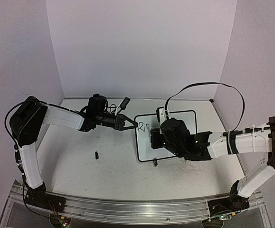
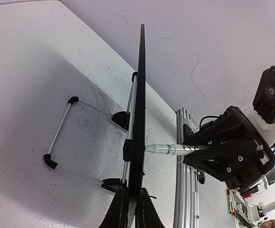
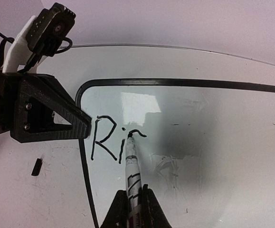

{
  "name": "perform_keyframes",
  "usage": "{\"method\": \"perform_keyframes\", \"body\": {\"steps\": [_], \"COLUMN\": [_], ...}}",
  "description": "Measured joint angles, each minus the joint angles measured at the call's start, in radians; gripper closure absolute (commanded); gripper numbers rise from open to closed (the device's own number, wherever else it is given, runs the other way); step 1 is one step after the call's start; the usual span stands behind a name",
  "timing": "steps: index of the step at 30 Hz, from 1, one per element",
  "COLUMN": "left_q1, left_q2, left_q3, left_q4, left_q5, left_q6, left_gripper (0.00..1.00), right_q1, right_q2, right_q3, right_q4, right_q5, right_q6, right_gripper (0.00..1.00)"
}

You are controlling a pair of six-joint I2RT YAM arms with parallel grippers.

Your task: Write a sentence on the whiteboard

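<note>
While pinching the whiteboard [image 1: 144, 145] by its left edge with the left gripper [image 1: 130, 124] – fingers [image 2: 120, 211] closed tight on the thin black frame – steadies it from that side. Presses a marker [image 3: 132, 166] against the board's face with the right gripper [image 3: 132, 209], jaws drawn in narrow around the barrel. Reaches in over the board's lower right part to do so. Has the marker tip touching the board's upper left area, just right of the spot where the left gripper holds the frame. Shows only the start of the sentence [image 3: 111, 140] there – "Ri" in black, with a short curved stroke at the tip. Carries faint grey smears right of the lettering. Appears edge-on from the left wrist: a thin dark line, a wire stand [image 2: 61, 133] splayed out behind the board and the marker meeting the front face squarely. Left of the board and well apart from it, on the table [image 1: 104, 180]: a small black piece [image 1: 96, 155], too small to identify.
</note>
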Motion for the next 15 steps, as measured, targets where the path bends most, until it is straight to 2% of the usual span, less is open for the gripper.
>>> {"method": "perform_keyframes", "body": {"steps": [15], "left_q1": [0.0], "left_q2": [0.0], "left_q3": [0.0], "left_q4": [0.0], "left_q5": [-0.001], "left_q6": [0.0], "left_gripper": [1.0], "right_q1": [0.002], "right_q2": [-0.012], "right_q3": [-0.021], "right_q4": [-0.006], "right_q5": [0.006], "right_q6": [0.028], "right_gripper": [1.0]}}
